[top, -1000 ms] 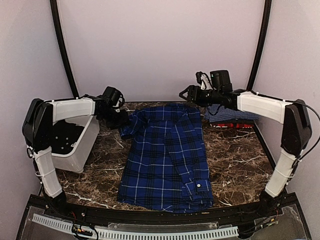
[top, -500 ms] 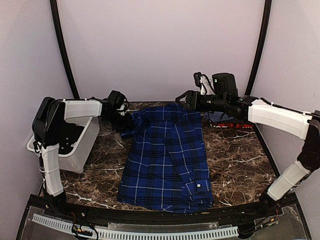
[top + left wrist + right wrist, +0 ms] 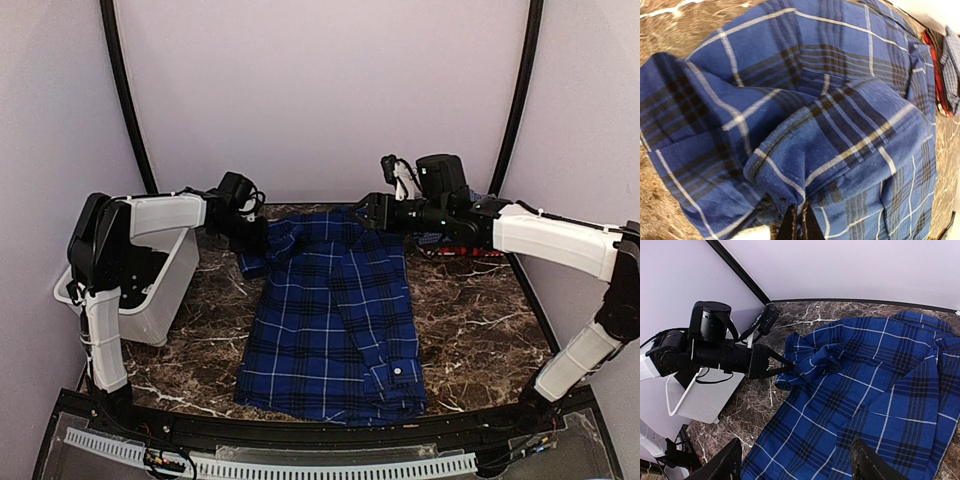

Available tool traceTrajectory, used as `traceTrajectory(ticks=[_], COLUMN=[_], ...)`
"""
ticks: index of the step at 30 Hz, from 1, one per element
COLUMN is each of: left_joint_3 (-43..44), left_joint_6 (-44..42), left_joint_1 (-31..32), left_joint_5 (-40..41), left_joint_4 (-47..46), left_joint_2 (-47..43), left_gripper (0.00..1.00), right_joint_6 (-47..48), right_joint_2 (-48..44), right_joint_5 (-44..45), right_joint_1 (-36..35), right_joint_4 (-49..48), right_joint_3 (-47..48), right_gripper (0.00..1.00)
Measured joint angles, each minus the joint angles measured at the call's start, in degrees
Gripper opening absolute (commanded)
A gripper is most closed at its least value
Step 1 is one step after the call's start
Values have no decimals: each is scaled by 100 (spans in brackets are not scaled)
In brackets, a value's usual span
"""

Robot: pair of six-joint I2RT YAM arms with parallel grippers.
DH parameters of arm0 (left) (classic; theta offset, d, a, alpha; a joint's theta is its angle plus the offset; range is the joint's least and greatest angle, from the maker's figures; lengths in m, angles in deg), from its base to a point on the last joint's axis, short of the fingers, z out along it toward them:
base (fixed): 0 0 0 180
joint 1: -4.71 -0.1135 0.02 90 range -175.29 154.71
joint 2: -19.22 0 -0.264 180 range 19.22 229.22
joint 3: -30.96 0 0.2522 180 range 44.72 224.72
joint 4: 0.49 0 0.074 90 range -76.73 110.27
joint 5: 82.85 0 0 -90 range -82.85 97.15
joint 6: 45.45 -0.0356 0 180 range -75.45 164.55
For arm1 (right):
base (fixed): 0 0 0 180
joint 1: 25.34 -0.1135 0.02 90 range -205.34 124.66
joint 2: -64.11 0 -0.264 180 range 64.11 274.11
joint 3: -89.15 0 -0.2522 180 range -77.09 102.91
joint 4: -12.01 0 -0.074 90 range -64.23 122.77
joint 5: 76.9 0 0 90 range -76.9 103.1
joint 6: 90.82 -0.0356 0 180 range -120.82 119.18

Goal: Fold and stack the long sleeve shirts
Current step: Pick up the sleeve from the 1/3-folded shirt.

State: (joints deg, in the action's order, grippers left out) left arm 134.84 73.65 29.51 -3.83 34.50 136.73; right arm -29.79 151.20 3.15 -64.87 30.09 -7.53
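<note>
The deep-blue plaid shirt [image 3: 330,320] lies spread out down the middle of the marble table [image 3: 470,320]. My left gripper [image 3: 262,236] is at its far left corner, shut on a raised fold of the cloth [image 3: 790,170]; the black fingertips [image 3: 790,226] pinch together at the fold's edge. The right wrist view shows that same gripper [image 3: 790,366] biting the bunched cloth. My right gripper [image 3: 365,212] hovers open over the shirt's far right part, nothing between its fingers [image 3: 867,465]. A lighter blue check shirt [image 3: 951,60] and a red shirt [image 3: 932,65] lie stacked at the back right.
A white bin [image 3: 150,290] stands at the table's left edge beside the left arm. The folded stack [image 3: 455,245] at the back right is partly hidden behind the right arm. Black frame posts rise at both back corners.
My left gripper has moved in to the shirt's far left corner and shut on a fold. The right gripper has shifted a little over the shirt, still open.
</note>
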Motion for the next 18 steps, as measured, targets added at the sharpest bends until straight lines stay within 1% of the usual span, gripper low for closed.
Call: traceTrajectory(ticks=[3, 6, 11, 14, 18], left_joint_3=[0, 0, 0, -46, -229], left_joint_6=[-107, -271, -586, -732, -837], left_joint_1=[151, 437, 1123, 1484, 1799], left_joint_5=[-11, -44, -199, -361, -584], left_joint_4=[20, 59, 109, 116, 133], left_joint_2=[-90, -293, -651, -695, -695], left_gripper=[0, 0, 0, 0, 0], right_joint_6=[0, 0, 4, 20, 37], right_joint_2=[0, 0, -37, -107, -140], right_joint_5=[79, 131, 352, 496, 577], right_joint_1=[-9, -11, -13, -11, -11], right_joint_4=[42, 101, 199, 251, 273], right_joint_3=[-81, -170, -422, -610, -778], right_gripper=[70, 70, 70, 70, 70])
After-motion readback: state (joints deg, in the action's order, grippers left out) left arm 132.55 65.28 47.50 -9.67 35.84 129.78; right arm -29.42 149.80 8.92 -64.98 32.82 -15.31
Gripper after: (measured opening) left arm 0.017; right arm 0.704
